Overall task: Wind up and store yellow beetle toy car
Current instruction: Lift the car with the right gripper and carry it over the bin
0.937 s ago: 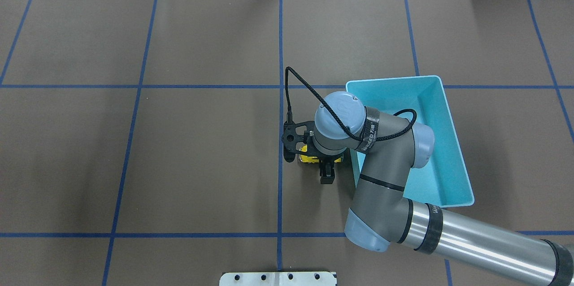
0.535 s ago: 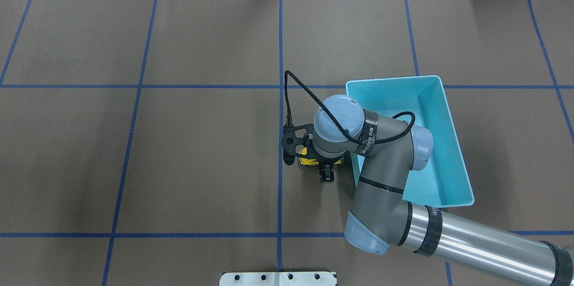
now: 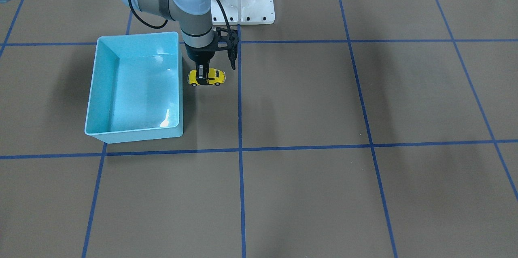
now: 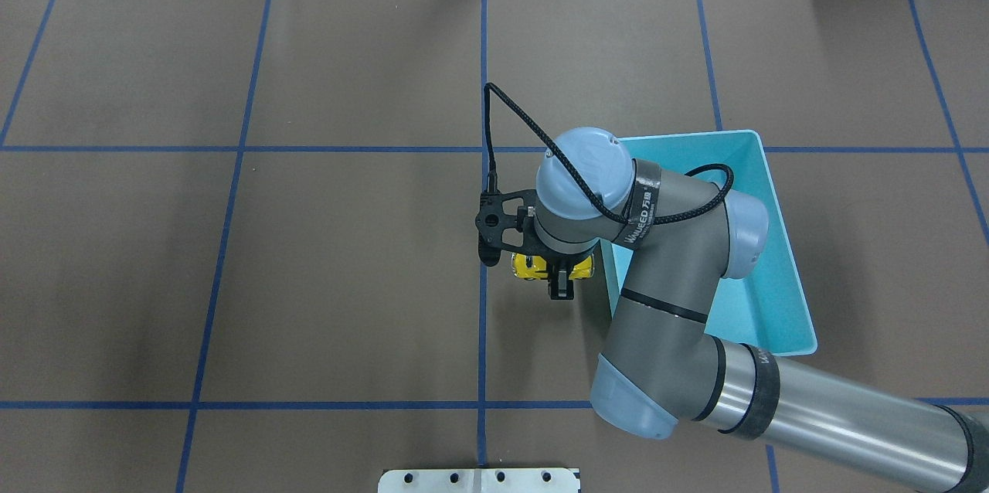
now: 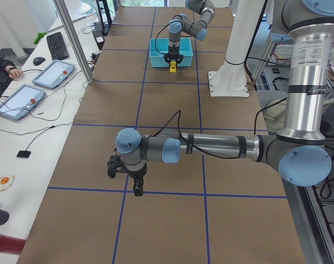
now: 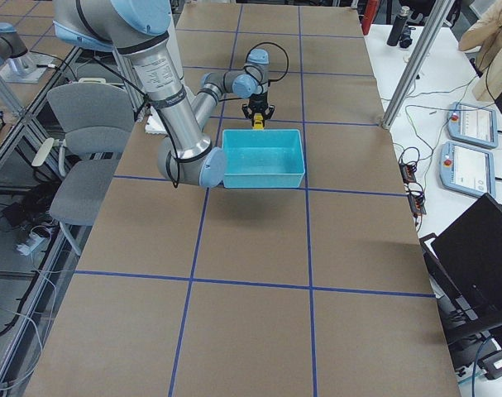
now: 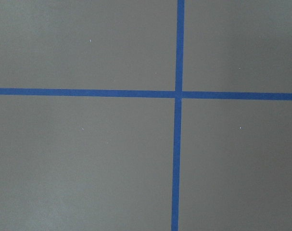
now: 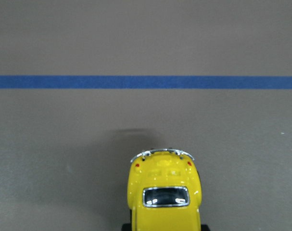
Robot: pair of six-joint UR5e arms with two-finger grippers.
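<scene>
Not stored yet. Holding the yellow beetle toy car (image 3: 207, 77) in the right gripper (image 3: 202, 72), jaws clamped on its two sides, roof upward, a little above and left of the middle of the front-facing view. Just beside the right wall of the light-blue bin (image 3: 137, 34) there, but outside of it. Same in the overhead view: car peeking out from under the wrist near the middle of the frame, bin to its right and partly covered by the right arm (image 4: 672, 307). From the right wrist camera, only the rear of the car at bottom centre, with a faint shadow on the table (image 8: 64, 144) ahead of the bumper and apart from it. Probably lifted a little off the table, though hard to say for sure. Impossible to tell from these pictures if wound up already, with no sign either way. Left to do, as judged: carry the car sideways over the bin wall, lower it, let go. As for the left gripper (image 5: 135, 186), visible only in the left side view, lower left of centre, well apart from car and bin. Jaws apart or together — cannot tell. On the left wrist camera, only table and two crossing blue tape lines (image 7: 179, 94).
</scene>
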